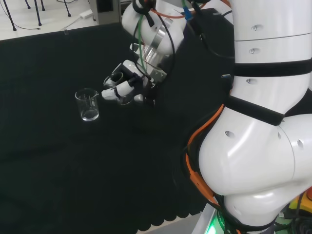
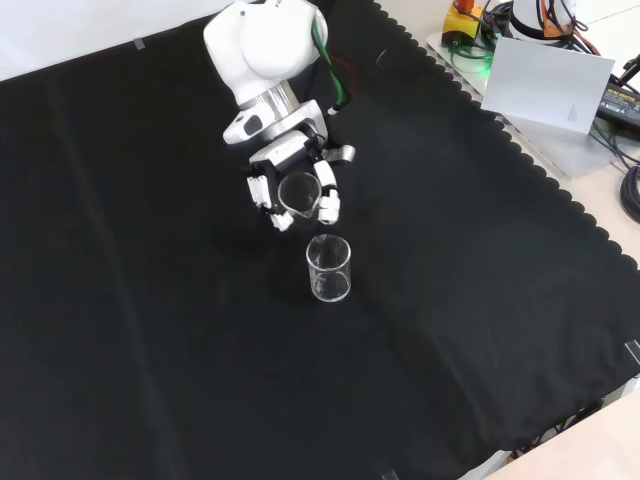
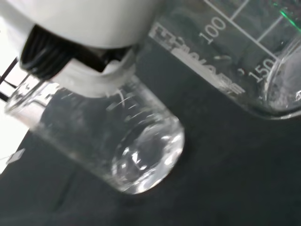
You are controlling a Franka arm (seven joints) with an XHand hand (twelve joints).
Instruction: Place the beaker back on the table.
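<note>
The hand [image 2: 290,185] has its fingers and thumb curled round a clear glass beaker [image 2: 298,192] — the one the task wants set back down. In the front view that held beaker sits inside the ring of fingers with its open mouth showing toward the camera, so it looks tipped rather than upright; I cannot tell from that view how high it hangs over the black cloth [image 2: 120,300]. The head view shows the same hand [image 1: 127,83] clasping the glass from the side, which leaves the base free to meet the bench first.

A second beaker [image 2: 329,269] stands upright on the cloth at about five o'clock from the hand in the front view, just beside it but apart. In the head view it [image 1: 87,105] lies at about eight o'clock from the fingers, its spout turned toward them. That closeness suggests a pour between the two, though no liquid can be made out in either.

The wrist view looks past a blurred white part of the hand [image 3: 89,28] at the standing beaker lying across the frame, while the printed wall of the held beaker [image 3: 244,56] crosses a corner.

My judgement: the glass needs righting, then lowering onto bare cloth clear of its neighbour — a knock against it is the main risk.
</note>
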